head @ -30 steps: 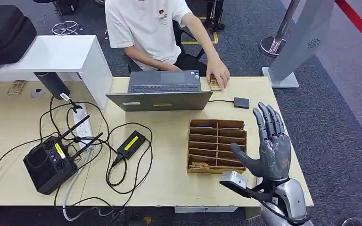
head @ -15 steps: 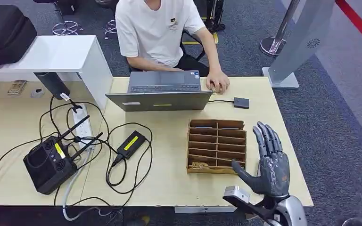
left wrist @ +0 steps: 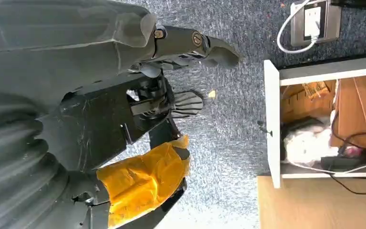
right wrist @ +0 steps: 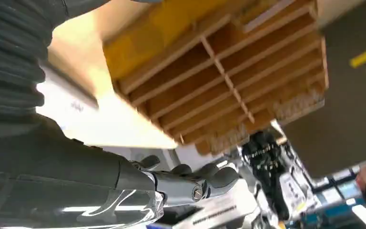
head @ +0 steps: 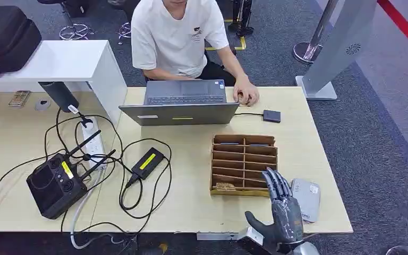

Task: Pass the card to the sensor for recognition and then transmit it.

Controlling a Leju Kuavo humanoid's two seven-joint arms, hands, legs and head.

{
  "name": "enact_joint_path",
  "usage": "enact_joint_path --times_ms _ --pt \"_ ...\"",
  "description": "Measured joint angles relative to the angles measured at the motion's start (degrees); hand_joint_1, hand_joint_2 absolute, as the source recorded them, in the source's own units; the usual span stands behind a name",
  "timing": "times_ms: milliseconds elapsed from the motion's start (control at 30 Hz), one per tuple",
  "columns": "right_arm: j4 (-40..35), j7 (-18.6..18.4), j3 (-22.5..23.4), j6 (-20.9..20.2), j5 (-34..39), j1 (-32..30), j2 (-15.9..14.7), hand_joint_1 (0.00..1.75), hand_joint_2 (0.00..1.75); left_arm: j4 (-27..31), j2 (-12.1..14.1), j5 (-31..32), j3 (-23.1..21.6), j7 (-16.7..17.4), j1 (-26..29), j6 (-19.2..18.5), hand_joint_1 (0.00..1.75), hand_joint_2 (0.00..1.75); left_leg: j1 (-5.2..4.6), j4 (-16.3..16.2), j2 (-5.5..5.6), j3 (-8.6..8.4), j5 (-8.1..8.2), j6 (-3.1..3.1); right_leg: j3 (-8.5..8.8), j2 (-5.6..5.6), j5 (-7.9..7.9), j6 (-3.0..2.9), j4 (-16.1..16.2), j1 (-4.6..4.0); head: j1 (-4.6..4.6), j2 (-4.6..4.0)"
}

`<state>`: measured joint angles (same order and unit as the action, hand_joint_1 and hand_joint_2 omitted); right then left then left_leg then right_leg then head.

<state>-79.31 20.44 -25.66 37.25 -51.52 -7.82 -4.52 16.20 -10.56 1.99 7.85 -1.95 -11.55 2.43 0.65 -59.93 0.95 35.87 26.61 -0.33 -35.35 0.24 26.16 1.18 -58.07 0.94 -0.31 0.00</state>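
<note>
The right hand (head: 281,212) is hovering at the near edge of the counter (head: 191,207), fingers spread and straight, thumb out to the side, holding nothing. Just beside its fingertips, a grey card-shaped device (head: 305,199) is lying flat on the counter; whether this is the sensor I cannot tell. The fingertips are reaching the near corner of the wooden slotted rack (head: 244,164), where a small printed card (head: 224,186) is sitting in the nearest left slot. As no card is in the hand, I judge the task to be at its end: picking, presenting to the sensor and handing over are all done.

Further back, a small dark box (head: 272,116) is lying on its cable beside the open laptop (head: 183,106), and it may equally be the reader. A person (head: 178,37) is sitting behind the laptop, one hand (head: 246,94) resting on the counter.

The right wrist view is adding a close look into the rack (right wrist: 228,81), showing most slots looking empty, with the hand's dark fingers (right wrist: 209,179) lying apart and bare. The left wrist view is giving the left hand (left wrist: 181,102), hanging over grey carpet beside the counter with nothing in it; its fingers are too foreshortened for me to tell whether they are apart or curled.
</note>
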Motion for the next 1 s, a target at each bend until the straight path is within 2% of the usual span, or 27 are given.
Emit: enact_joint_path --times_ms 200,367,1000 --pt "5.38 -1.27 -2.91 2.05 -1.53 1.3 1.16 0.0 1.75 0.09 -0.02 0.63 0.07 0.77 -0.22 0.02 0.0 1.75 0.0 0.0 0.0 -0.02 -0.01 -0.01 0.0 0.0 0.01 -0.01 -0.03 0.0 0.0 0.02" --pt "8.54 -0.57 -3.06 2.14 -3.96 2.53 3.06 0.0 1.75 0.09 -0.24 0.94 0.17 1.22 -0.37 0.48 0.0 1.75 0.0 0.0 0.01 -0.02 -0.02 -0.02 0.0 -0.02 0.0 -0.02 -0.04 0.0 0.02 0.0" --pt "11.97 1.58 -3.04 2.25 -4.35 3.78 5.81 0.0 1.75 0.09 -0.39 1.4 0.39 1.33 -0.54 0.5 0.0 1.75 0.0 0.0 0.02 -0.01 -0.04 -0.05 0.01 -0.03 0.0 -0.02 -0.04 0.01 0.0 0.0"
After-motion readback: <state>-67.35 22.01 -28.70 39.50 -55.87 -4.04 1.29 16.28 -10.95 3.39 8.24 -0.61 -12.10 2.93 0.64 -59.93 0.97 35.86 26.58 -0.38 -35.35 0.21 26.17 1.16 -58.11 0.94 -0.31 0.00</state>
